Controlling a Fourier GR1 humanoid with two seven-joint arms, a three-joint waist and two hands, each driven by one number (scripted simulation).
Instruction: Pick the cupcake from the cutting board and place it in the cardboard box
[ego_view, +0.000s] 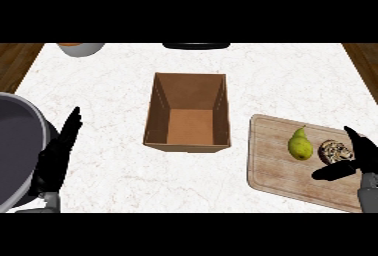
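Cupcake (334, 151), brown-and-cream swirled, beside pear (299, 144)

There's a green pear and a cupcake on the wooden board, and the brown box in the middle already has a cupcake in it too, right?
Not quite. The head view shows the box with nothing inside, only its bare brown floor. The rest is right: the pear and the cupcake both sit on the board, with the right hand at the cupcake.

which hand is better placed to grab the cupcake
The right hand: it is already around the cupcake on the cutting board, beside the pear. The left hand rests open beside the grey pot.
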